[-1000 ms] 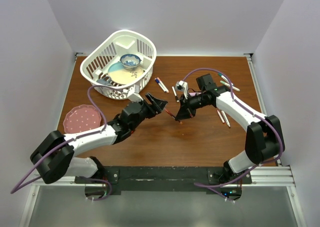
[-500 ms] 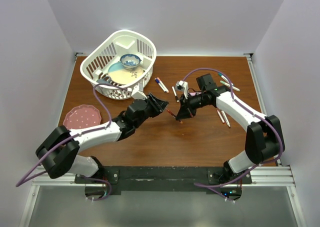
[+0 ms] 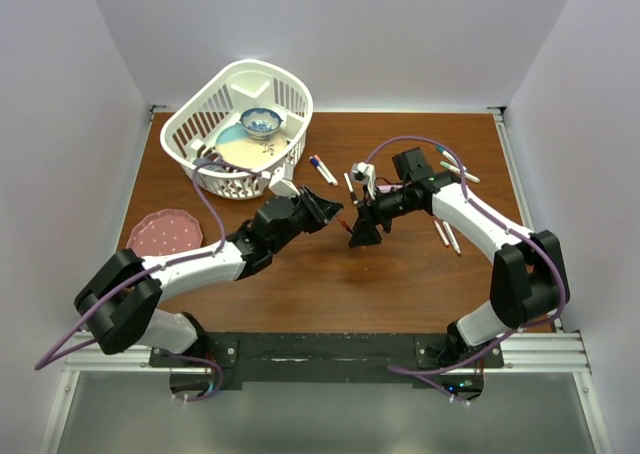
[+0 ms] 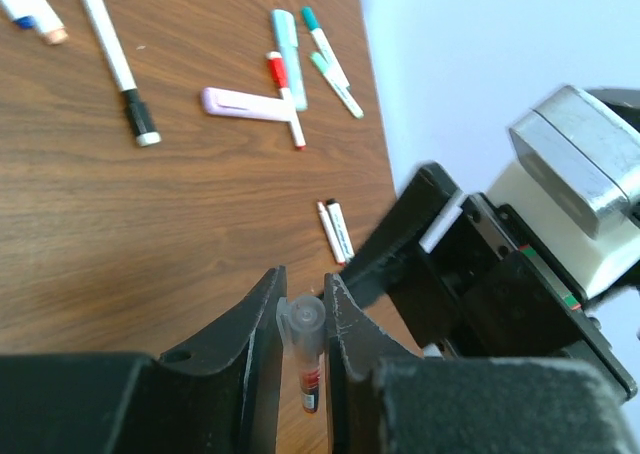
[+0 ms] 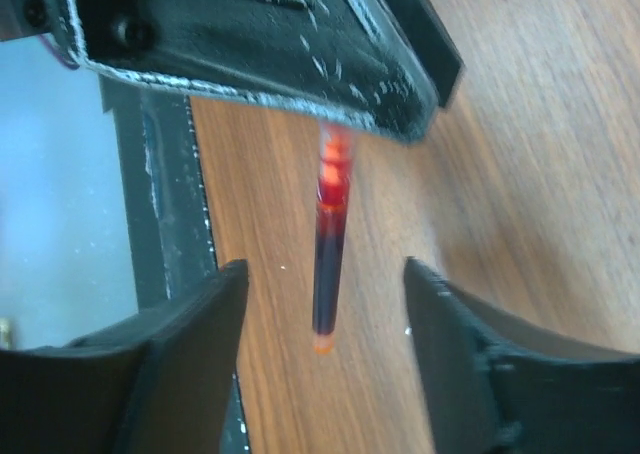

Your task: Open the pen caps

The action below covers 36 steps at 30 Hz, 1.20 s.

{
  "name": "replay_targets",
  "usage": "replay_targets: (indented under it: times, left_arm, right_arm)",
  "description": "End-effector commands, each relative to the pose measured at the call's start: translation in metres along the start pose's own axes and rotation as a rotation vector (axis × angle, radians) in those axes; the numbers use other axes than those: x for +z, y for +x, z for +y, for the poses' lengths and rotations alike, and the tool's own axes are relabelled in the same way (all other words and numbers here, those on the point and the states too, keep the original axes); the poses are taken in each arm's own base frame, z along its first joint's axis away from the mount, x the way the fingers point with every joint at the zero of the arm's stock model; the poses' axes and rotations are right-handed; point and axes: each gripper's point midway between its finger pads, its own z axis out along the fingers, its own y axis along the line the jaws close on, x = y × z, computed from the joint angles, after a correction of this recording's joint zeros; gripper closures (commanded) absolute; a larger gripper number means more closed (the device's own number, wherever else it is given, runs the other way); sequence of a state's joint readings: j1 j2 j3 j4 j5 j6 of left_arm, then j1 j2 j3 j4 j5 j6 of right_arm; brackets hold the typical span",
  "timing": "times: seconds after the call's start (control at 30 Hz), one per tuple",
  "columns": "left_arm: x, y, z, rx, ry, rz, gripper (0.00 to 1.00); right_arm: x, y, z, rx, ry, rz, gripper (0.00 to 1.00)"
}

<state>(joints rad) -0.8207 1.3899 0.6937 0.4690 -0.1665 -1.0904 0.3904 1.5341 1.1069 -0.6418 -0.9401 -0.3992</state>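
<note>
We log: left gripper (image 4: 302, 292) now clamped on red pen (image 4: 304, 326); right gripper (image 5: 325, 274) released, jaws wide either side of it. Clear only from wrist views.

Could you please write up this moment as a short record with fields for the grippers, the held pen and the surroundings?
left gripper: shut on the red pen, pinching its pale end
right gripper: open, a finger on each side of the pen, not touching
red pen: free end points into the right gripper's gap
loose pens: lying scattered on the wooden table
basket: white, far left, holds a blue bowl
pink plate: near left of table
</note>
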Motion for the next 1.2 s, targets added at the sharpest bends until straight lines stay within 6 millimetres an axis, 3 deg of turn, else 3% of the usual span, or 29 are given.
replay_targets:
  times: [0.0, 0.13, 0.23, 0.27, 0.3, 0.33, 0.37, 0.4, 0.43, 0.5, 0.6, 0.87, 1.17]
  left_arm:
    - [-0.005, -0.005, -0.043, 0.072, 0.199, -0.003, 1.00]
    - [-0.009, -0.002, -0.054, 0.100, 0.284, -0.003, 1.00]
    - [-0.009, -0.002, -0.058, 0.110, 0.313, -0.009, 1.00]
    - [-0.010, 0.002, -0.061, 0.115, 0.330, 0.012, 1.00]
    - [-0.009, 0.004, -0.060, 0.114, 0.328, 0.015, 1.00]
    - [-0.008, 0.004, -0.059, 0.109, 0.328, 0.015, 1.00]
    - [-0.008, 0.003, -0.058, 0.099, 0.321, 0.012, 1.00]
    - [-0.008, 0.002, -0.057, 0.091, 0.317, 0.008, 1.00]
    - [-0.007, 0.002, -0.054, 0.084, 0.308, 0.004, 0.88]
    - [-0.005, -0.002, -0.050, 0.065, 0.281, -0.018, 0.74]
    - [-0.001, -0.007, -0.046, 0.048, 0.242, -0.040, 0.67]
    - [0.013, -0.004, -0.037, 0.022, 0.126, -0.013, 0.61]
    - [0.020, -0.003, -0.034, 0.023, 0.085, -0.013, 0.60]
  right_arm:
    - [0.000, -0.014, 0.020, -0.005, -0.115, -0.058, 0.26]
    - [0.004, -0.020, 0.027, 0.046, -0.197, -0.097, 0.27]
    - [0.006, -0.023, 0.032, 0.087, -0.253, -0.113, 0.39]
    - [0.006, -0.024, 0.033, 0.095, -0.263, -0.117, 0.64]
    - [0.007, -0.024, 0.033, 0.104, -0.266, -0.116, 0.81]
    - [0.007, -0.024, 0.032, 0.108, -0.260, -0.115, 0.95]
    - [0.007, -0.024, 0.030, 0.110, -0.245, -0.112, 1.00]
    - [0.007, -0.024, 0.028, 0.111, -0.233, -0.109, 1.00]
    - [0.008, -0.022, 0.022, 0.109, -0.192, -0.099, 1.00]
    - [0.006, -0.023, 0.020, 0.095, -0.156, -0.099, 1.00]
    - [0.004, -0.024, 0.009, 0.076, -0.068, -0.102, 1.00]
    - [0.003, -0.023, -0.016, 0.037, 0.150, -0.090, 1.00]
    - [0.013, -0.018, -0.023, -0.028, 0.244, -0.032, 1.00]
